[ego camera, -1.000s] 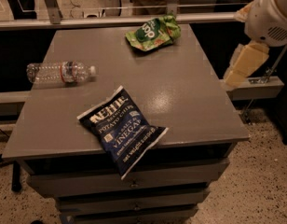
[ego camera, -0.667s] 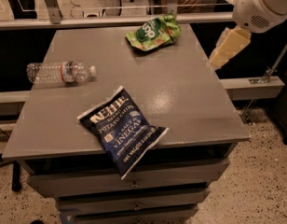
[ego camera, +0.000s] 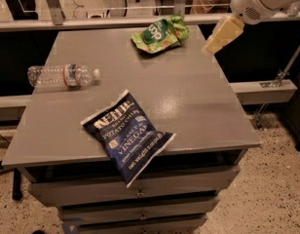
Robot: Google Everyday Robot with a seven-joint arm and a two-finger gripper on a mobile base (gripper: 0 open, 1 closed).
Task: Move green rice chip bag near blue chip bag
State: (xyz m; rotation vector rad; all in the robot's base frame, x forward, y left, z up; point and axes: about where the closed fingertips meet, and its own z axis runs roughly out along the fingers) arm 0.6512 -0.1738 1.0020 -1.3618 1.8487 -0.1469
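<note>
The green rice chip bag (ego camera: 159, 34) lies crinkled at the far right of the grey table top (ego camera: 189, 91). The blue chip bag (ego camera: 127, 134) lies near the front edge, one corner hanging over it. My gripper (ego camera: 222, 34) hangs in the air at the upper right, just right of the green bag and above the table's right edge. It holds nothing.
A clear plastic water bottle (ego camera: 62, 75) lies on its side at the table's left. Drawers sit below the front edge. A metal rail (ego camera: 91, 22) runs behind the table and a ledge (ego camera: 267, 89) stands to the right.
My gripper has moved left and up, from beside the table's right edge to a spot close to the green bag. The bags and bottle have not moved.
</note>
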